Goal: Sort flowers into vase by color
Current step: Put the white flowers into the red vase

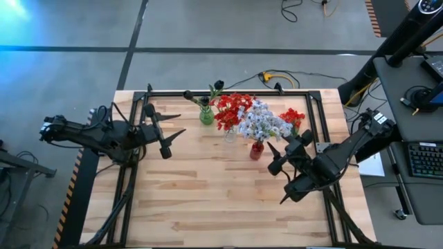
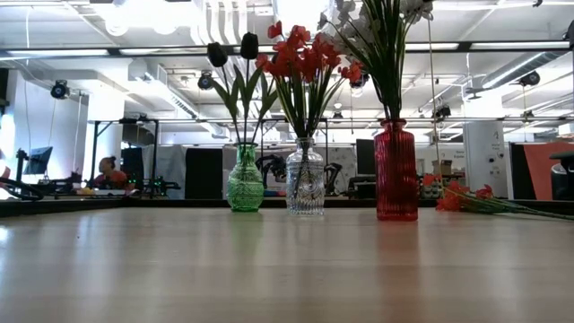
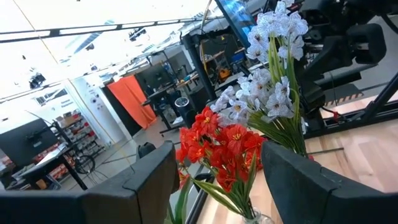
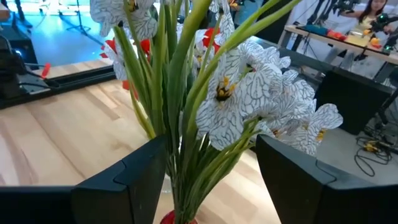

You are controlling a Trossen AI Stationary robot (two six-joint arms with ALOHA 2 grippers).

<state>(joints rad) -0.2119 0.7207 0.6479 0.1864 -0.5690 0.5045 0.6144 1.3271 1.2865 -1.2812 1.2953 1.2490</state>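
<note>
Three vases stand in a slanting row at the table's far middle. The green vase (image 1: 206,116) (image 2: 245,184) holds dark buds (image 2: 233,49). The clear vase (image 1: 230,135) (image 2: 306,184) holds red blossoms (image 1: 232,109) (image 3: 221,146). The red vase (image 1: 257,151) (image 2: 395,170) holds blue-white blossoms (image 1: 263,123) (image 4: 249,106). One red spray (image 1: 293,116) (image 2: 466,198) lies flat on the table, right of the vases. My left gripper (image 1: 182,123) (image 3: 217,186) hovers open, left of the vases. My right gripper (image 1: 270,158) (image 4: 211,180) is open beside the red vase, its fingers flanking the blue-white stems without touching.
A black frame (image 1: 228,92) runs along the table's far edge and both sides. Bare wood (image 1: 221,200) fills the near half of the table. A desk with a keyboard (image 1: 422,159) stands off the right edge. People sit in the room beyond the table (image 2: 109,170).
</note>
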